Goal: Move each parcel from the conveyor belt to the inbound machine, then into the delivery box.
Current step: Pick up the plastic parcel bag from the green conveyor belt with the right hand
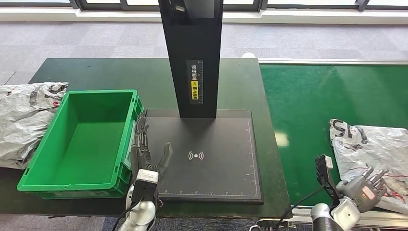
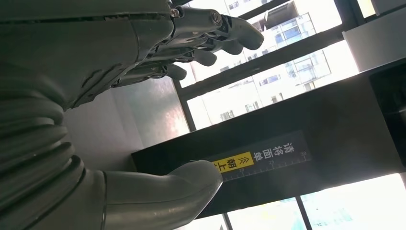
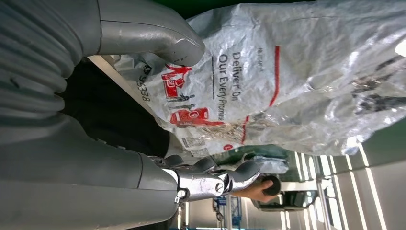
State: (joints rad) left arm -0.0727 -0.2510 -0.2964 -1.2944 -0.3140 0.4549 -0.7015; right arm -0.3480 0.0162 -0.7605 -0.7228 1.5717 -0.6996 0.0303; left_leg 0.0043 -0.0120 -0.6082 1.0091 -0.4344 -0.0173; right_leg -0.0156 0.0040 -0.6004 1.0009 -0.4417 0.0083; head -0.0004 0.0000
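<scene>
Head view, left hand: fingers spread, empty, over the scanner platform's edge beside the empty green crate.
Head view, right hand: released, at the grey parcel on the conveyor belt.
Right wrist view: thumb on the parcel, not grasping.

Two grey plastic parcels: one at the right edge of the single green conveyor belt, one at the left edge of the dark worktop. One green delivery box, one black inbound machine, and two robot hands, left and right.
</scene>
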